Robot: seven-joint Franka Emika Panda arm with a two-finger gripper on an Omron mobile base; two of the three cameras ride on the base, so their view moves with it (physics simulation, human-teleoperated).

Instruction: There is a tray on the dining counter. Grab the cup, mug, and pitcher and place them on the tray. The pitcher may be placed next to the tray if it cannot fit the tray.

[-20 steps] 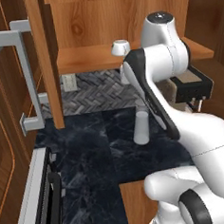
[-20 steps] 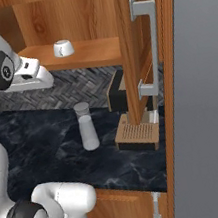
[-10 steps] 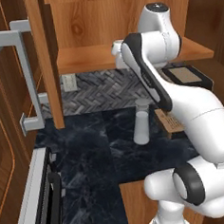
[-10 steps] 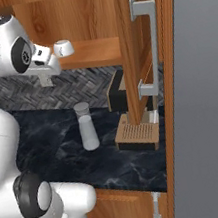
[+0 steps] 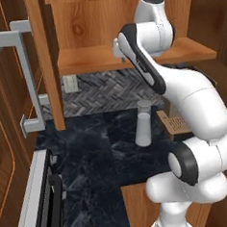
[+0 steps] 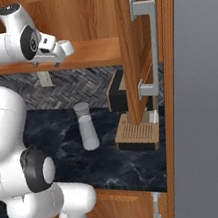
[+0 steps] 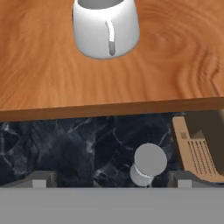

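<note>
The white mug (image 7: 106,28) stands upright on a wooden shelf (image 7: 52,78), its handle turned toward the hand camera; it also shows on the shelf in the right base view (image 6: 66,48). My gripper (image 6: 56,54) is raised to shelf height just in front of the mug, open, with nothing between the tips (image 7: 111,180). The pale grey pitcher (image 5: 143,123) stands upright on the black marble counter (image 5: 89,151) below the shelf and appears beneath the shelf edge from the hand (image 7: 147,167). The tray, the dining counter and the cup are out of view.
A dark appliance (image 6: 117,91) with a slatted tan tray sits right of the pitcher. Open cabinet doors with grey handles (image 5: 28,78) (image 6: 143,49) flank the shelf. A herringbone backsplash with an outlet (image 5: 70,83) lies behind.
The arm has swung up and toward the shelf, bringing the open gripper in front of the mug. The pitcher and mug have not moved.
</note>
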